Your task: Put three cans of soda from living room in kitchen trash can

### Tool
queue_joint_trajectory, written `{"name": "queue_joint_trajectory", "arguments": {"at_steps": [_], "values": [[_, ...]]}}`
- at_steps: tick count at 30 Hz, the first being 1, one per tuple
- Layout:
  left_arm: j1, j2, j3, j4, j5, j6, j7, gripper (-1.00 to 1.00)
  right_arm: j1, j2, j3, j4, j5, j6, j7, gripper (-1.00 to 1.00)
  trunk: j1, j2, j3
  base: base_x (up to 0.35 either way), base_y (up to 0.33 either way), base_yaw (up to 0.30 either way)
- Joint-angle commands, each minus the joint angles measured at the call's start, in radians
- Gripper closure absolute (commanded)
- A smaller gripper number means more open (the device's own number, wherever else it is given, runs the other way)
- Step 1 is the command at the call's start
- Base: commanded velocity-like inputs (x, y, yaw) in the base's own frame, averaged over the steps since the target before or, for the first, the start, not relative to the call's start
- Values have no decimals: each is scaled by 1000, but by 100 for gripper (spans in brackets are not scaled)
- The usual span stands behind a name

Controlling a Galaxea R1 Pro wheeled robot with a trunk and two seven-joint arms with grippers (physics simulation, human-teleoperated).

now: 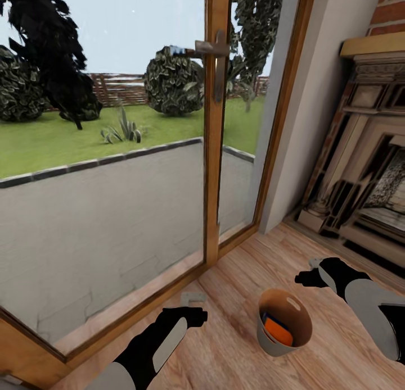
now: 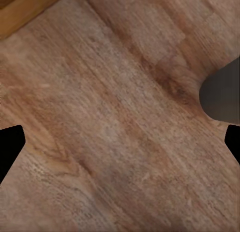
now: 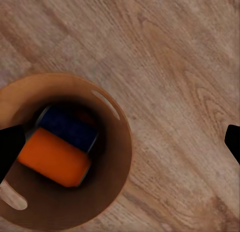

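Observation:
The tash can [image 1: 272, 343], grey outside and wood-toned inside, stands on the living room's plank floor between my two arms. An orange can of soda [image 1: 279, 330] lies inside it, with a dark blue can of soda [image 1: 268, 318] beside it. The right wrist view looks straight down into the tash can [image 3: 121, 157], onto the orange can [image 3: 52, 158] and the blue can [image 3: 67, 124]; anything under them is hidden. My right gripper [image 1: 311, 270] hovers open above and right of the bin. My left gripper [image 1: 192, 304] is open over bare floor left of it. The bin's grey side [image 2: 222, 94] edges the left wrist view.
Wood-framed glass doors [image 1: 214, 154] with a metal handle [image 1: 216, 50] stand close ahead, with a patio and garden beyond. The ornate stone fireplace [image 1: 365, 171] and a red brick wall [image 1: 391, 10] are at the right. Plank floor [image 1: 236, 277] lies around the bin.

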Motion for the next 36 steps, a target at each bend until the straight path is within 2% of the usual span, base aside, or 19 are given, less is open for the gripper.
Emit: {"name": "queue_joint_trajectory", "arguments": {"at_steps": [1, 36], "values": [[0, 0, 0, 0, 0, 0, 0, -100, 0, 0, 0, 0, 0, 0, 0, -100, -4, 7, 3, 0, 0, 0], [0, 0, 0, 2, 0, -1, 0, -100, 0, 3, 4, 0, 0, 2, 4, -100, -138, 252, 115, 0, 0, -4]]}}
